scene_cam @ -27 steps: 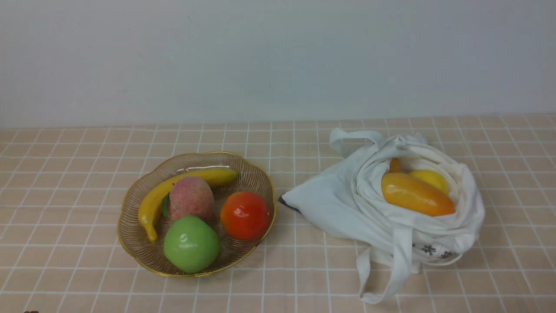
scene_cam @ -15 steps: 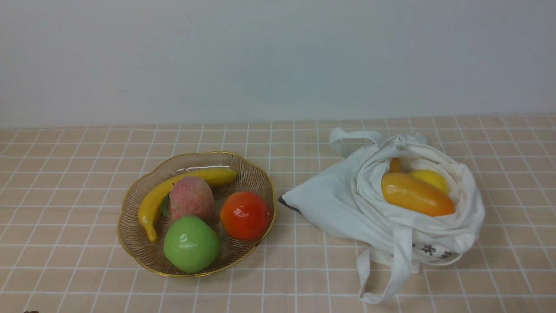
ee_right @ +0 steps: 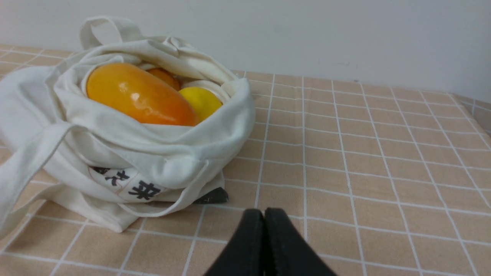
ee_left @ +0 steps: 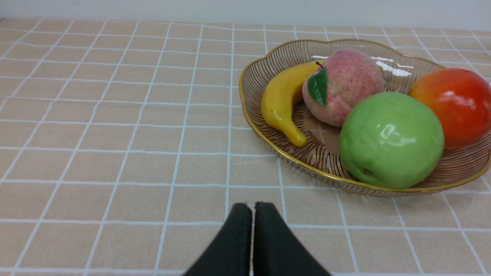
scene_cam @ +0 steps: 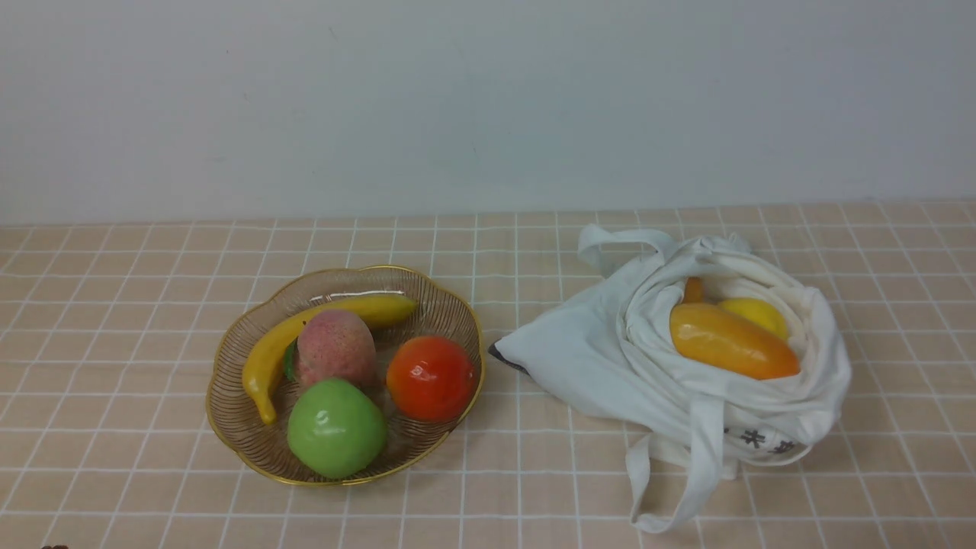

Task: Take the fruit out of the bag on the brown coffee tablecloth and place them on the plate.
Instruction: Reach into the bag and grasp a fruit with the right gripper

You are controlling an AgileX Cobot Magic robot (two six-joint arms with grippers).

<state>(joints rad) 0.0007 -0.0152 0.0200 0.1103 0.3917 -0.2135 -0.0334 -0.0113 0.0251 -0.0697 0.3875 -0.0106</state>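
Observation:
The white cloth bag [scene_cam: 610, 351] lies open on the right of the peach-brown grid tablecloth [scene_cam: 114, 320]. Inside it are a long yellow-orange mango [scene_cam: 730, 341], a yellow lemon [scene_cam: 759, 314] and a small orange ball [scene_cam: 692, 290]; all three also show in the right wrist view: mango [ee_right: 138, 96], lemon [ee_right: 201, 101], ball [ee_right: 165, 76]. The gold wire plate [scene_cam: 229, 412] sits on the left. My left gripper [ee_left: 252, 209] is shut and empty, short of the plate [ee_left: 261, 126]. My right gripper [ee_right: 264, 214] is shut and empty, short of the bag [ee_right: 161, 149]. Neither gripper shows in the front view.
The plate holds a banana [scene_cam: 267, 351], a pink peach [scene_cam: 335, 347], a red-orange fruit [scene_cam: 431, 377] and a green apple [scene_cam: 335, 427]. A bag strap [scene_cam: 686, 488] trails toward the front edge. A pale wall stands behind the table.

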